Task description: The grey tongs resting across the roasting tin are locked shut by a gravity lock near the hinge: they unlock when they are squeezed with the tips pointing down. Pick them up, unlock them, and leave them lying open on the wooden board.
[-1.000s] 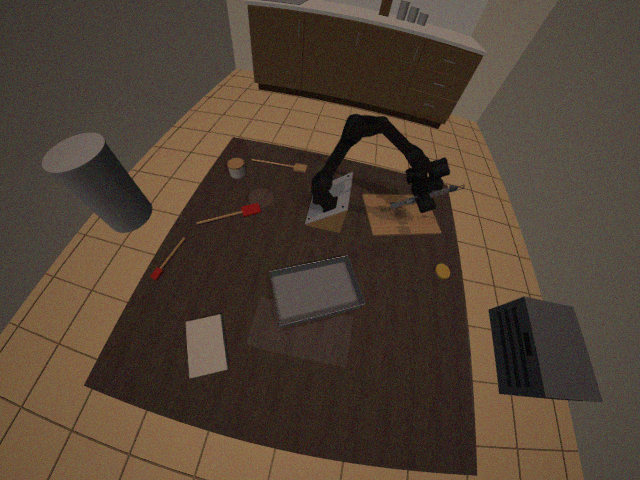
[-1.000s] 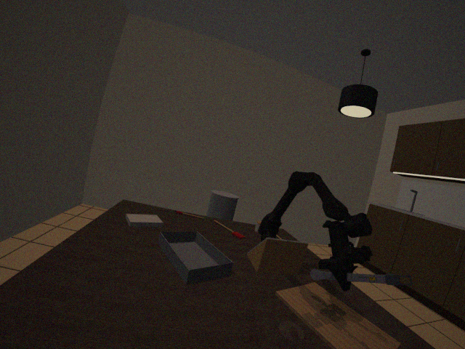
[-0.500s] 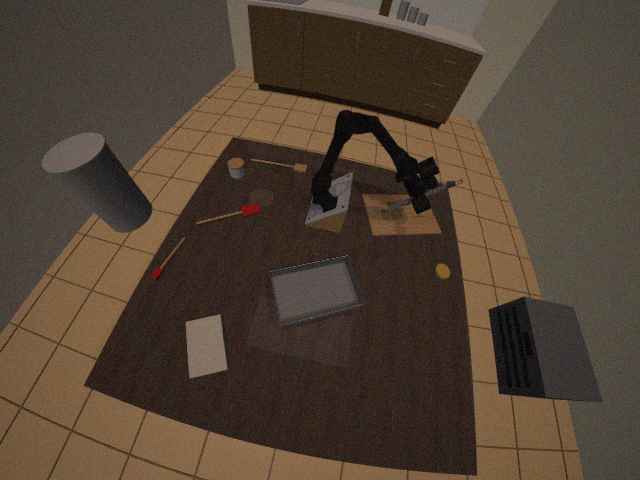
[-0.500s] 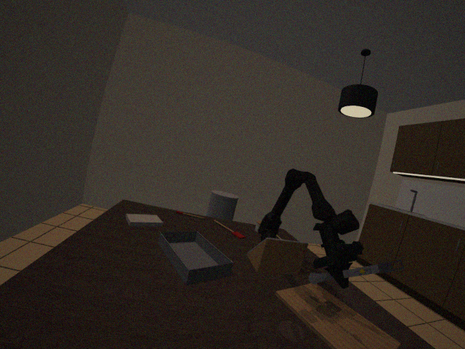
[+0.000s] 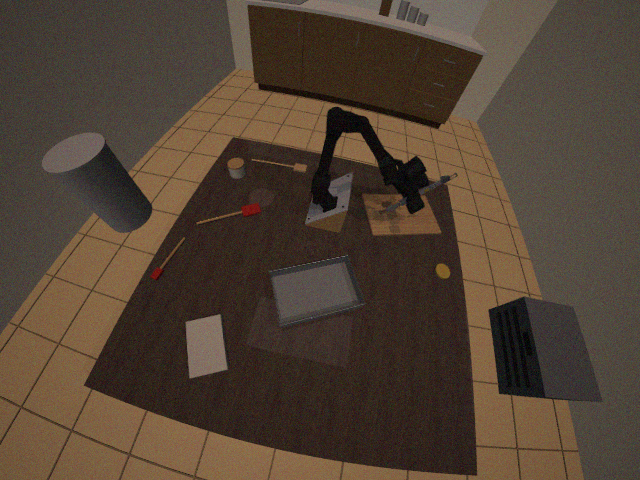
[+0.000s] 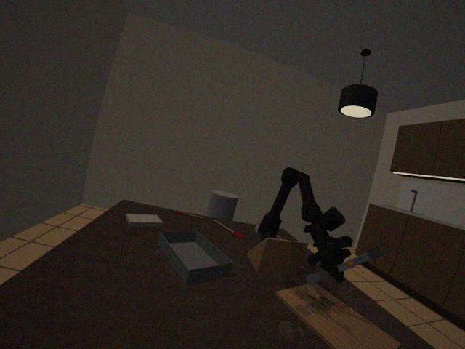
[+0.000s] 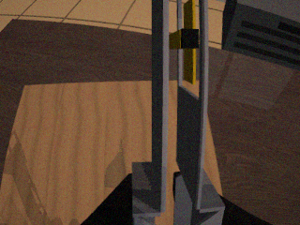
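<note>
The grey tongs (image 5: 440, 181) (image 6: 363, 258) (image 7: 187, 112) are held in the air above the wooden board (image 5: 385, 226) (image 6: 360, 327) (image 7: 94, 117). They are tilted, with the end at the left lower in the exterior view and the hinge end raised at the right. Their two arms lie close together and nearly parallel. A yellow bar with a black block shows between them in the wrist view. My gripper (image 5: 411, 202) (image 6: 338, 273) (image 7: 156, 182) is shut on the tongs' arms. Whether the lock is engaged cannot be told. The roasting tin (image 5: 323, 315) (image 6: 210, 273) holds nothing.
A wedge-shaped wooden block (image 5: 329, 223) (image 6: 281, 255) stands by the arm's base. A yellow disc (image 5: 443, 270) lies right of the tin. Red spatulas, a jar (image 5: 236, 168) and a white slab (image 5: 206, 346) (image 6: 144, 219) lie left. A vented grey box (image 5: 563, 351) is at the right.
</note>
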`<state>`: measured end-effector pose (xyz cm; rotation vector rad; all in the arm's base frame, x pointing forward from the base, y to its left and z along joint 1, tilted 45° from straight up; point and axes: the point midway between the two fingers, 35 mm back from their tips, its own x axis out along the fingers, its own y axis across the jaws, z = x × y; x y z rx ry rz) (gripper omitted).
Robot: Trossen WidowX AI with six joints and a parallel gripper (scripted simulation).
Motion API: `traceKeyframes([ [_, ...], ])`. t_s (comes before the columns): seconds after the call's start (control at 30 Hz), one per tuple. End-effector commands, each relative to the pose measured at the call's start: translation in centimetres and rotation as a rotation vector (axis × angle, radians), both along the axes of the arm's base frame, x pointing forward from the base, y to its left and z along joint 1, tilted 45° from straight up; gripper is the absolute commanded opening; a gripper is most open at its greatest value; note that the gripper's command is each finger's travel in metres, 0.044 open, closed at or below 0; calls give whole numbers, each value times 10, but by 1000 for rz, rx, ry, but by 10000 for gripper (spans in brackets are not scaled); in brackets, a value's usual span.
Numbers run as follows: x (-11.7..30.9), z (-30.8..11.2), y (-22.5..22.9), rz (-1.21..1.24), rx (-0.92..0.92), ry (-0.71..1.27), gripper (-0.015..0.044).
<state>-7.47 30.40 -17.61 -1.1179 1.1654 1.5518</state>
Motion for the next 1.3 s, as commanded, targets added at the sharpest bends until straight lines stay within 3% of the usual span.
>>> traceKeyframes([
  [0.0, 0, 7, -2, -12, 49, 15, -150],
  [1.27, 1, 9, -4, -15, 66, 19, -150],
])
